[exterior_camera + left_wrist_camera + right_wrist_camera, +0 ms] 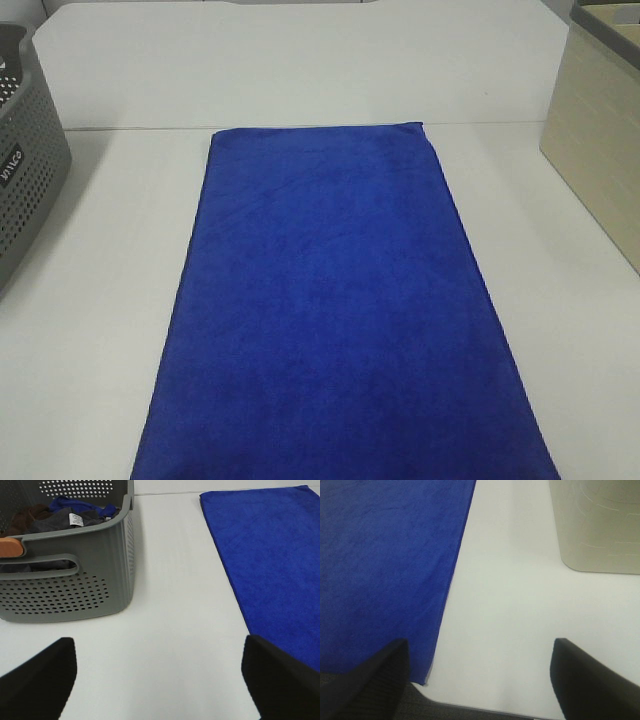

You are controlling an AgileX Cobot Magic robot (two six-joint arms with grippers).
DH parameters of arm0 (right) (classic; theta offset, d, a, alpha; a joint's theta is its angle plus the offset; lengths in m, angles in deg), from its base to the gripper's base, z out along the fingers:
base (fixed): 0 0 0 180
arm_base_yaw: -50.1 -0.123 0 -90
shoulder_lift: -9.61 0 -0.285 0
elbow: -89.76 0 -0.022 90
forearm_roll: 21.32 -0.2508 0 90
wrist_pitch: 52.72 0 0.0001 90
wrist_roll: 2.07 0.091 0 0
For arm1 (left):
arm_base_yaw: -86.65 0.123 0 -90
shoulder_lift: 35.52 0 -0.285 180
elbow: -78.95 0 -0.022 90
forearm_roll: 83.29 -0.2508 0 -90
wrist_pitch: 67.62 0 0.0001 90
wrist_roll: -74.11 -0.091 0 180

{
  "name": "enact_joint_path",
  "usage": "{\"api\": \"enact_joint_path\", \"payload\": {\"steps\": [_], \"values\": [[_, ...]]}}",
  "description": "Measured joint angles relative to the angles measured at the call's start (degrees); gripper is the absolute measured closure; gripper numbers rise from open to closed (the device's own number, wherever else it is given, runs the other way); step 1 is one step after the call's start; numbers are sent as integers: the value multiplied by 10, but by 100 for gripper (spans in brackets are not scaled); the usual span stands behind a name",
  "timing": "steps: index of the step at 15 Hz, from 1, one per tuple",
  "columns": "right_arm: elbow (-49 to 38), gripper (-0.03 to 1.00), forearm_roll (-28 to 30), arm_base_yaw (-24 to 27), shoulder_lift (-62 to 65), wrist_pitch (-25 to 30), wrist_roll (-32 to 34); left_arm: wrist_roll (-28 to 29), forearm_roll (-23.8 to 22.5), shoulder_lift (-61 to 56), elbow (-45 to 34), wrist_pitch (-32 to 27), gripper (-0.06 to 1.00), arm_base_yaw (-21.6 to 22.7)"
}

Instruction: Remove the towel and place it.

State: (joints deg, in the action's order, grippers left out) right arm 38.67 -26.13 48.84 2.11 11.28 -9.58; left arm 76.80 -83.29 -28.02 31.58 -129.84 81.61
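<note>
Towel [340,310] lies flat and spread out on the white table [100,300], down the middle, long side running from the far seam of the table toward the near edge, where it runs out of the exterior view. Royal blue, plush, no visible folds. Nothing touches it.

Grey perforated basket [25,170] sits at the left edge of the table, well apart from the towel. In the left wrist view the basket [75,575] holds a heap of dark clothes [55,517], brown, grey and blue, with a white label showing. Beige box [600,130] stands at the far right of the table, also apart from the towel.

Left gripper [160,680] has its jaws spread wide over bare table between basket and towel, holding nothing. Right gripper [480,680] likewise spread wide, empty, over the near table edge just beside the towel's right hem; beige box ahead of it.
</note>
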Motion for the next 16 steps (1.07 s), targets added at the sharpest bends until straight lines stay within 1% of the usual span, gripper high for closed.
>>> {"api": "enact_joint_path", "payload": {"steps": [2,3,5,6,7,16], "values": [[0,21,0,0,0,0,0,0,0,0,0,0,10,5],[0,21,0,-1,0,0,0,0,0,0,0,1,10,19],[0,21,-7,-2,0,0,0,-1,0,0,0,1,10,72],[0,21,-11,-2,0,0,0,-1,0,0,0,1,10,92],[0,21,-15,-2,0,0,0,-2,0,0,0,1,10,99],[0,21,-29,-2,0,0,0,-2,0,0,0,2,10,99]]}}
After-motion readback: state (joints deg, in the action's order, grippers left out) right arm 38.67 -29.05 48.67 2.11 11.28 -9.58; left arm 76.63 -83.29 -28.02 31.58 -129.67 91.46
